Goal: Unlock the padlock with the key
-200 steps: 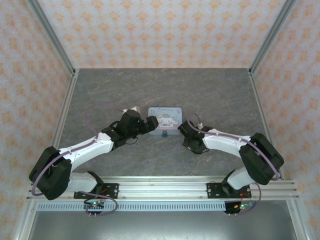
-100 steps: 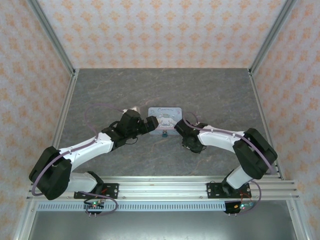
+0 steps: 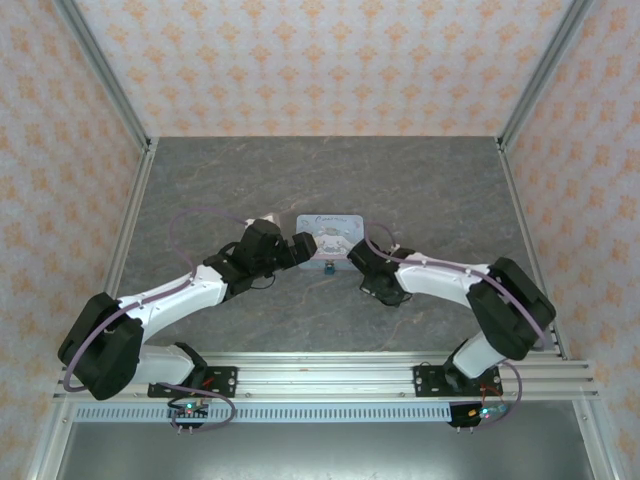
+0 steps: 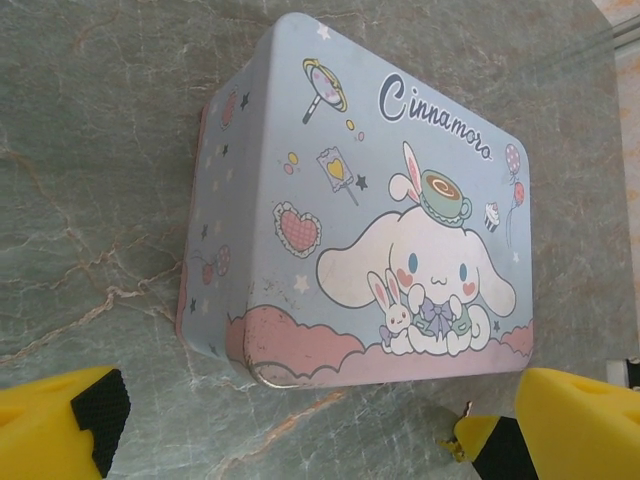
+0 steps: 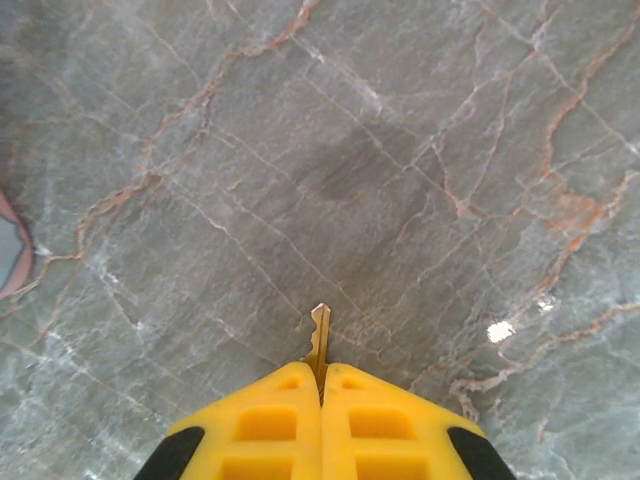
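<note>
Top external: high, behind the arm bases (image 3: 190,380) at 6 o'clock, tilted down toward 12; far, takes in the whole worktop (image 3: 420,190).
Left wrist: close over the tin (image 4: 360,200), looking past the left claw (image 4: 310,435).
Right wrist: very close to bare worktop, facing down.
Shared: the tin, top and left wrist.

A pale blue rectangular tin (image 4: 370,200) lies flat near the middle of a grey, marble-patterned worktop (image 3: 320,170). Its closed lid shows a white long-eared cartoon character in a teacup hat, a small rabbit beside it, pink clouds along one edge and the script lettering "Cinnamoro". Pale and rust-coloured veins cross the worktop. Cream wallpaper (image 3: 320,60) with an orange motif encloses three sides. A silver metal rail (image 3: 320,372) runs along the near edge.
</note>
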Motion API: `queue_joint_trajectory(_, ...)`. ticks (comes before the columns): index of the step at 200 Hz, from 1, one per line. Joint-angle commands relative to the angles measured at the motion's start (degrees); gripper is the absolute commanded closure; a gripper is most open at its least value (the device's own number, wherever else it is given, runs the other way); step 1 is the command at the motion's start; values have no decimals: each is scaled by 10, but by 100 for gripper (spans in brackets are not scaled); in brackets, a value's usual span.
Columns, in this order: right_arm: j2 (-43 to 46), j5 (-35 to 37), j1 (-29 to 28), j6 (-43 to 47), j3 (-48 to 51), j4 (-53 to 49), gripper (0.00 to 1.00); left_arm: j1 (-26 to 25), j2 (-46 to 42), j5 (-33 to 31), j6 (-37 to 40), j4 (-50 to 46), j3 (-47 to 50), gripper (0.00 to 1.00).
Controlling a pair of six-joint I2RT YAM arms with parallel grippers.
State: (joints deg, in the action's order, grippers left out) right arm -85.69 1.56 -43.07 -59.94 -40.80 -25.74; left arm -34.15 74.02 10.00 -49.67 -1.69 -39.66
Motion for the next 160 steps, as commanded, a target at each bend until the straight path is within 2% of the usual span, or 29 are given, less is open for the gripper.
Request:
queue_joint_trajectory(1,-1,-59,2,-14,79,154,100,-3,-24,-23,-9,-28,9,0)
queue_joint_trajectory(34,114,-70,18,37,131,192,100,-4,-42,-31,-14,-39,12,0)
queue_joint_trajectory(81,273,-112,54,100,137,139,100,-5,-55,-27,-24,-43,5,0)
queue_joint_trajectory(108,300,-136,59,105,121,131,100,-11,-63,-19,-41,-29,0,0)
queue_joint_trajectory(160,256,-167,59,83,76,204,100,-21,-24,36,-103,40,-9,0)
